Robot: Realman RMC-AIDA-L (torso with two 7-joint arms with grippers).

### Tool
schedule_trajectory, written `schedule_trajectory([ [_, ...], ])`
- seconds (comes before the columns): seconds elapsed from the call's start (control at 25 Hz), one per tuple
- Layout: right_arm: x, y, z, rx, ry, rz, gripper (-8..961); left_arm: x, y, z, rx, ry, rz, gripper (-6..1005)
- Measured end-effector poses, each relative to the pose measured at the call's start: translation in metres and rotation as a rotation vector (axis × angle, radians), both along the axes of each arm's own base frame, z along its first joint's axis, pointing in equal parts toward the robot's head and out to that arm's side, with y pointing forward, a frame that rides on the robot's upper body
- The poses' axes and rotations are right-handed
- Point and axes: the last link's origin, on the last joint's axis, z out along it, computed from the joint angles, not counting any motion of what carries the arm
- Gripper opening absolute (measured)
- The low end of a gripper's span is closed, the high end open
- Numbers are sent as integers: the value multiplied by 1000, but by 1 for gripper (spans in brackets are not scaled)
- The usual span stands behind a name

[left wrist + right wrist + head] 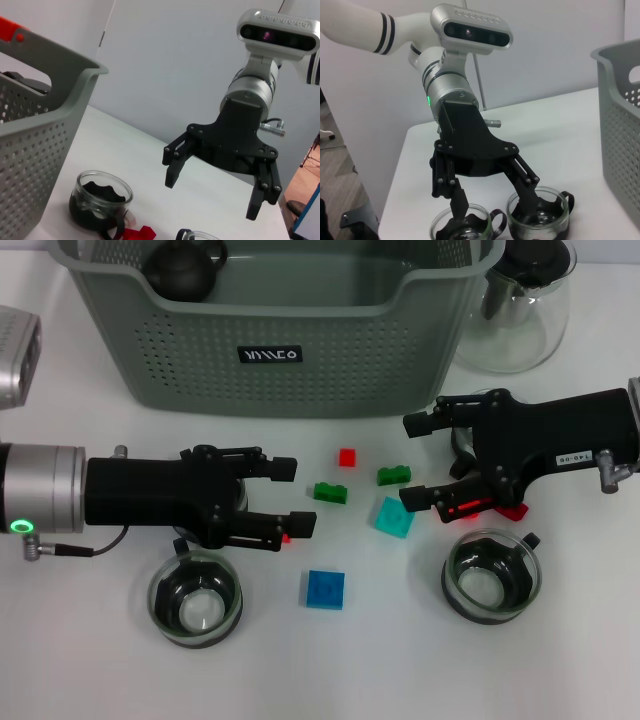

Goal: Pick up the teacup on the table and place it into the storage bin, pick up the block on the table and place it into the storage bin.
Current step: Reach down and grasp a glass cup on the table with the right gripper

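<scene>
Jaws wide open and empty on both the left gripper (pixel 292 497) and right gripper (pixel 418 462); the bin (pixel 280 360) is cropped at the frame's top.

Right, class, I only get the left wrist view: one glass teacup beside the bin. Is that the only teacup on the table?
Observer: No, the head view shows four: two teacups by the left gripper and two by the right gripper.
Operator: And blocks? I see only a red scrap.
Observer: At least five lie between the grippers: a red block, a green block, a second green block, a teal block and a blue block.
Operator: Anything in the storage bin yet?
Observer: Only a dark teapot, in its near left corner.
</scene>
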Motion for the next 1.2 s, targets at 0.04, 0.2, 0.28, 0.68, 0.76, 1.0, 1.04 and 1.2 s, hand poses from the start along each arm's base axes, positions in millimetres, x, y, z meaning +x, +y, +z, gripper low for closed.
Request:
schedule_trajectory([
  [0.04, 1, 0, 0, 7, -1, -2, 945, 0, 0, 0, 1, -2, -1, 837],
  [0.2, 6, 2, 3, 28, 9, -55, 945, 1, 0, 0, 2, -3, -9, 838],
  [0.28, 10, 1, 5, 41, 19, -71, 945, 2, 0, 0, 0, -4, -13, 838],
  [0.68, 16, -4, 1, 72, 12, -12, 944, 1, 0, -1, 17, -4, -27, 838],
  [0.76, 17, -6, 0, 73, 11, -9, 944, 1, -1, -1, 15, 1, -27, 838],
  [1.0, 13, -12, 14, 27, 16, 25, 944, -1, 0, -2, 24, 9, -24, 838],
  [1.04, 13, -12, 14, 27, 16, 25, 944, -1, 1, -2, 24, 10, -25, 838],
  [1.2, 4, -11, 34, 4, -32, 51, 945, 1, 2, -2, 22, 11, -31, 838],
])
